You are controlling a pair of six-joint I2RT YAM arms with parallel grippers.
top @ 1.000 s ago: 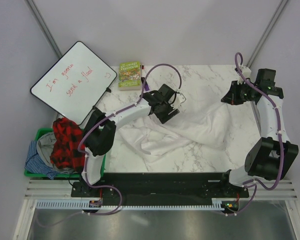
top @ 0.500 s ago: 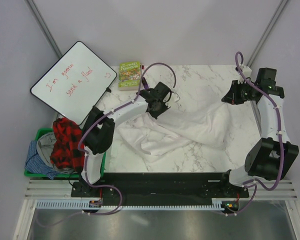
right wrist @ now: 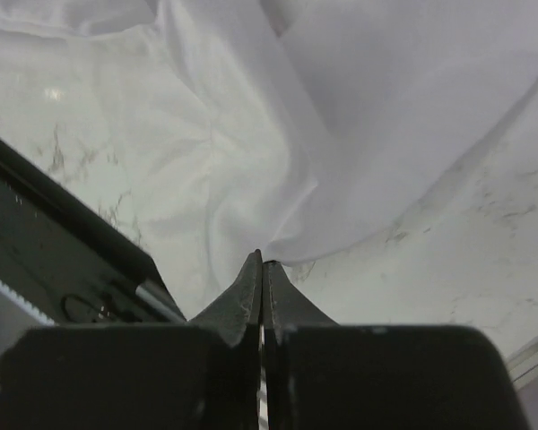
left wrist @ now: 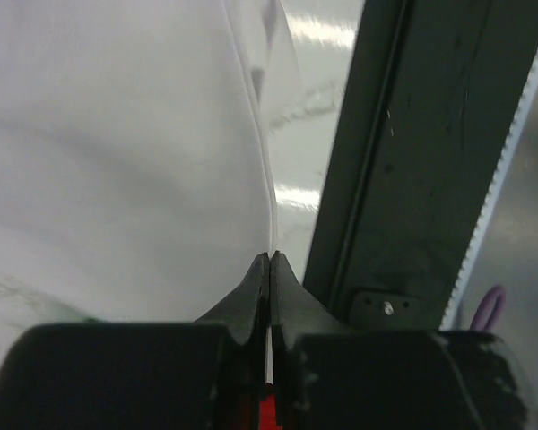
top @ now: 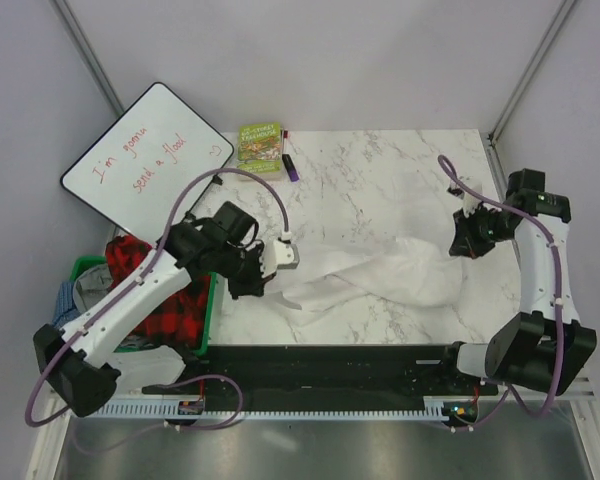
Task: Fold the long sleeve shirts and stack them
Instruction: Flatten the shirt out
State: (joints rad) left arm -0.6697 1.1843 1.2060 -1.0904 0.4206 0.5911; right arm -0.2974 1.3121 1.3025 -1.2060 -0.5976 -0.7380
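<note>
From above, the fingertips of both my hands are tucked under their wrists, so I go by the wrist cameras. My left hand [left wrist: 269, 260] is pinched tight on a thin edge of the white long sleeve shirt [left wrist: 117, 134]. My right hand [right wrist: 261, 260] is closed the same way on a fold of that cloth. I can't make out collar, buttons or sleeves, because the shirt is a rumpled band with its parts folded under. My left arm also covers part of the green bin [top: 213, 300] and the red plaid garment [top: 130, 262] heaped in it.

My left hand [top: 288, 262] sits at the near-left of the table [top: 380, 170], and its camera shows the dark rail [left wrist: 403, 161] along the near edge just beside the fingertips. My right hand [top: 467, 243] is near the right edge. The shirt [top: 390, 275] hangs between them across the near half. Beyond it is open marble, with the green book [top: 260, 148] and a purple marker [top: 289, 167] at the far-left corner, beside the whiteboard [top: 145, 160].

A second ago my left hand was mid-table, nearer the book, and the shirt lay spread wider. Since then that arm has swung back to the near-left, drawing the cloth with it, and my right hand has come closer in.
</note>
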